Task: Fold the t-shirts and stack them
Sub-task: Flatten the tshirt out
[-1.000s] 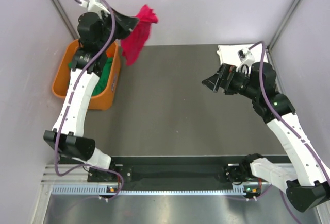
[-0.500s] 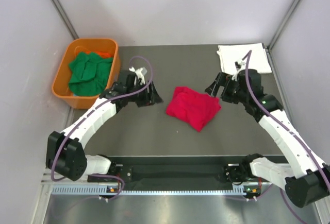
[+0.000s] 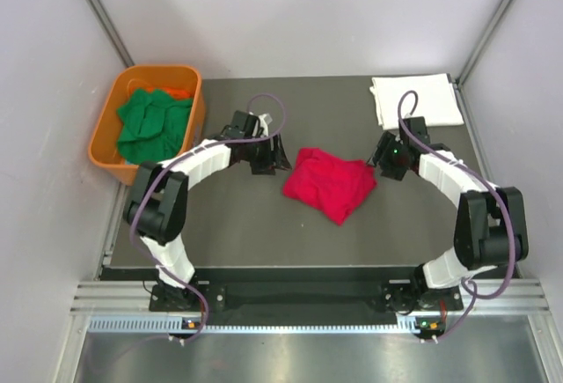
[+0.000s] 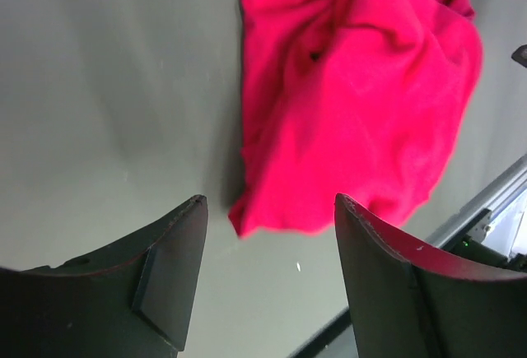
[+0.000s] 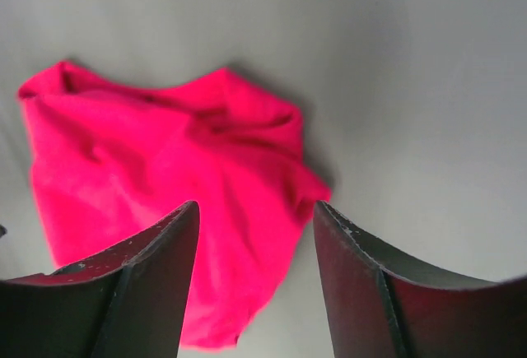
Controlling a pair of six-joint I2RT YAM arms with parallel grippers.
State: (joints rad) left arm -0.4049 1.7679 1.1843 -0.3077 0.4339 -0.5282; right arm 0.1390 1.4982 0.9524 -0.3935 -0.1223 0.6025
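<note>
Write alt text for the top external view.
A crumpled red t-shirt lies mid-table between two robot arms, with the left gripper and right gripper open on either side of it, holding nothing. A folded white t-shirt sits at the far right corner, and green t-shirts lie in an orange tub at far left.

The right tool [image 5: 255,210] hangs with fingers apart, empty, above the crumpled red t-shirt [image 5: 165,185] on the grey table [image 5: 412,86].
</note>
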